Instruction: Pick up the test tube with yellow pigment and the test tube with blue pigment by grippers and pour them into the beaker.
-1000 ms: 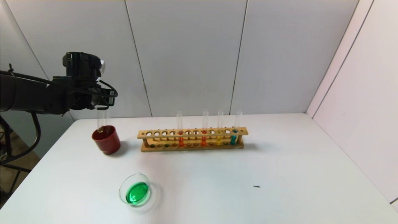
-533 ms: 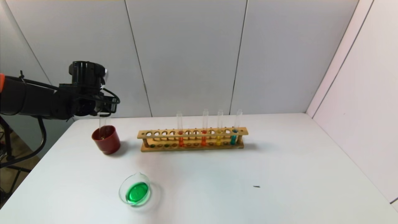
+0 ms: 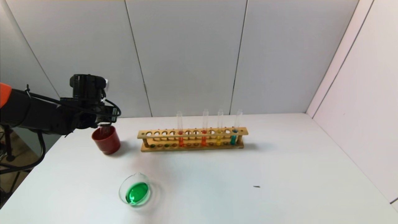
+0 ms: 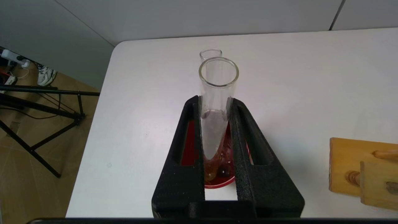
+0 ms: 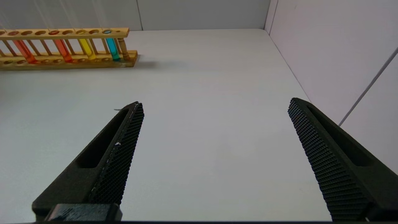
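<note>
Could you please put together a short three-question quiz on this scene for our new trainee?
1. True or false: the left gripper is shut on a test tube whose bottom sits inside the red cup.
2. What colour is the liquid in the beaker? A) blue B) green C) yellow
3. How many tubes stand in the wooden rack?

Key
1. True.
2. B, green.
3. Four: two orange-red, one yellow, one blue. The right gripper hangs open over the table, holding nothing.
</note>
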Robot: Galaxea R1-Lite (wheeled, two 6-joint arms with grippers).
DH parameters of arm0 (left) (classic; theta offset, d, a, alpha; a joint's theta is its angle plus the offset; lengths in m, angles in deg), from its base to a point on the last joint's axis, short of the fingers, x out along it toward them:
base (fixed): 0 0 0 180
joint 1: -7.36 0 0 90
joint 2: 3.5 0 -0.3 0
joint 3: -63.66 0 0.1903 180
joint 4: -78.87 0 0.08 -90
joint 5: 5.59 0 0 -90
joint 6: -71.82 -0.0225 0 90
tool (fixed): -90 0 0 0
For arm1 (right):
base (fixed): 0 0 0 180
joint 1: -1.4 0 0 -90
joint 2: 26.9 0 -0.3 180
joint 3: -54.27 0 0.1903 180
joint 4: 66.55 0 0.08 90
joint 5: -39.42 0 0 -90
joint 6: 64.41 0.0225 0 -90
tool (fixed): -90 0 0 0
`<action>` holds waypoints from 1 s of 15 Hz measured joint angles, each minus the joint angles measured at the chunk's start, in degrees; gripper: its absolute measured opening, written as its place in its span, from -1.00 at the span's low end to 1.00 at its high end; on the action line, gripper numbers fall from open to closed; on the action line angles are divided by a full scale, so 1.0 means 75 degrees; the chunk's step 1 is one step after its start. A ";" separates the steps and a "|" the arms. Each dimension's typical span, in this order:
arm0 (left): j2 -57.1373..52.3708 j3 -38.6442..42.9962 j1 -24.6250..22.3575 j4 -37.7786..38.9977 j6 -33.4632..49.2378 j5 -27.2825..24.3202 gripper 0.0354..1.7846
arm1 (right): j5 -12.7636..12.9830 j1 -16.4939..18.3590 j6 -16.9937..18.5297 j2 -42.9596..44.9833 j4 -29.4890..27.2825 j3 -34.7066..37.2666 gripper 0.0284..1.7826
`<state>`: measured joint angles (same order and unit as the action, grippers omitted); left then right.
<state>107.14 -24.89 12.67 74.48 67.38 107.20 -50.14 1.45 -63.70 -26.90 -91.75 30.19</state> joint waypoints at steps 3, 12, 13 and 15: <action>-0.0059 0.0353 0.0003 0.0445 -0.0041 0.0011 -0.41 | 0.0000 -0.0003 -0.0003 0.0000 0.0003 0.0000 0.91; -0.0964 0.0712 0.0041 0.0434 -0.0088 0.0037 0.92 | 0.0000 -0.0003 0.0000 0.0000 0.0000 0.0000 0.91; -0.1213 0.0746 0.0003 0.0346 -0.0099 0.0034 0.95 | 0.0000 -0.0003 0.0000 0.0000 0.0000 0.0000 0.91; -0.1804 0.0796 -0.0049 0.0044 -0.0070 0.0026 0.96 | 0.0003 -0.0003 0.0000 0.0000 0.0000 0.0000 0.91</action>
<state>93.61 -18.92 12.31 74.81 66.85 107.39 -50.11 1.42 -63.70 -26.90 -91.75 30.19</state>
